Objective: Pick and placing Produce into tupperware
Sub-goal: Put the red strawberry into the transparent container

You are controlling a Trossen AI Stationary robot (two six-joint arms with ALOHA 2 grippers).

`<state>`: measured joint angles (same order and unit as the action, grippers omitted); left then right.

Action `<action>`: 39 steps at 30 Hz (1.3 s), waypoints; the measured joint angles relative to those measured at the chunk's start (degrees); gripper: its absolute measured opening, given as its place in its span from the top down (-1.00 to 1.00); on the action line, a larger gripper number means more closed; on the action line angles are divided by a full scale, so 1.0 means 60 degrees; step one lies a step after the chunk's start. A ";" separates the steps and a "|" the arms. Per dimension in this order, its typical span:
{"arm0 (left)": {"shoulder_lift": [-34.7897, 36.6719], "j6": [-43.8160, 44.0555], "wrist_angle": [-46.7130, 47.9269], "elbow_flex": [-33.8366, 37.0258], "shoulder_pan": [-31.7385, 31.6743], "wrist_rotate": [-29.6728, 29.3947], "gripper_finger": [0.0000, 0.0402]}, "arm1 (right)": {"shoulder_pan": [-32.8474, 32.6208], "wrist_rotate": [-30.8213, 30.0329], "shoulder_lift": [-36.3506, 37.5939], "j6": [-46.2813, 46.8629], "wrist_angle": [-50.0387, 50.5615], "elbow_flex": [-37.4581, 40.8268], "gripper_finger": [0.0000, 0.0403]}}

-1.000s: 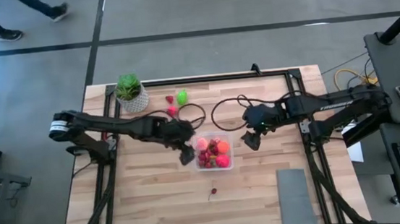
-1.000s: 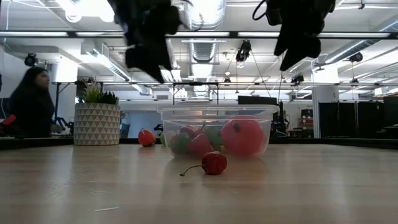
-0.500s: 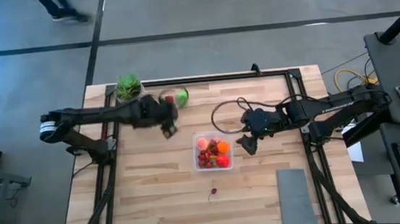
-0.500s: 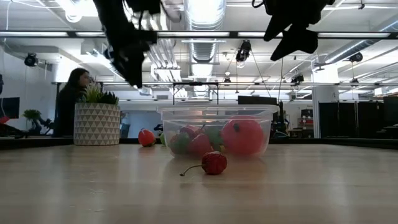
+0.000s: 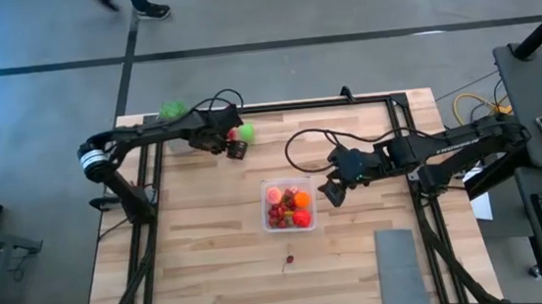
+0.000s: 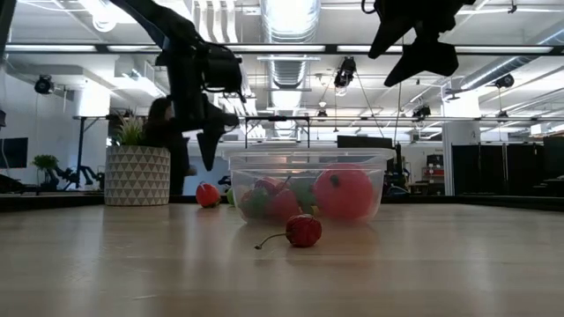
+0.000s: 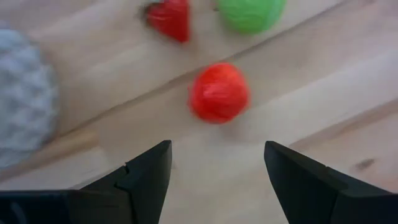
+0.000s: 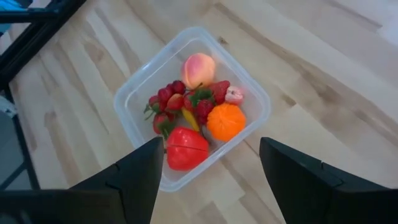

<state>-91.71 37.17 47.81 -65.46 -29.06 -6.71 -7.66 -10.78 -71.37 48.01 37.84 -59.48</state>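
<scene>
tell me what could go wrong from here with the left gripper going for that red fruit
The left gripper is open above the red fruit, which looks round and may roll away when the fingers close. The green piece and small strawberry lie nearby and could get knocked. The potted plant stands close beside the approach.

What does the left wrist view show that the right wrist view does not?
Only the left wrist view shows loose produce on the table: a red ball, a strawberry and a green piece, beside the plant pot, with the open left gripper above them. Only the right wrist view shows the tupperware holding an orange, a peach and small red fruits, under the open right gripper. Both show the wooden table.
</scene>
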 joint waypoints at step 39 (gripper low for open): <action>-0.1576 -0.0015 -0.3017 0.0030 -0.0337 0.0017 -0.20 | 0.0007 -0.0391 0.0007 -0.0262 0.0143 0.0240 -0.28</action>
<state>-101.16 37.08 29.70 -65.28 -31.08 -6.60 -7.62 -13.13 -71.33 46.44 38.70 -58.04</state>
